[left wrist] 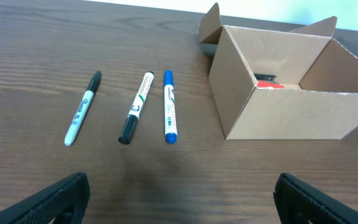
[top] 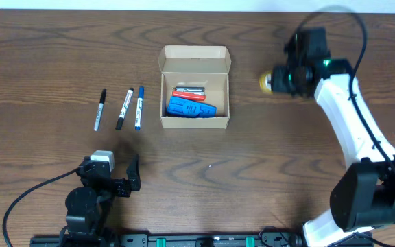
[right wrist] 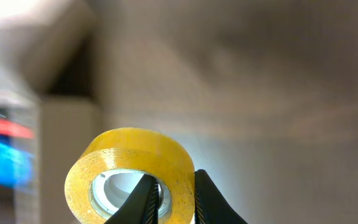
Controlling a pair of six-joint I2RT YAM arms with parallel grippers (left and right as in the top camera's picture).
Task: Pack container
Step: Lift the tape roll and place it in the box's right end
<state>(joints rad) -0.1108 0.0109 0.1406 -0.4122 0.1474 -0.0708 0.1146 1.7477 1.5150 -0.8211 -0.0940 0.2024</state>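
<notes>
The container is a plain tan cardboard box with no print, standing mid-worktop with its flap lid folded back and up at the far side. Inside lie a blue item and a red item beside it. The right hand is off to the box's right, apart from it, and is clamped on the wall of a yellow tape roll. The left hand sits near the front edge, well apart, with its fingers spread wide. Three markers lie to the left of the box; the print on their barrels is too small to read.
</notes>
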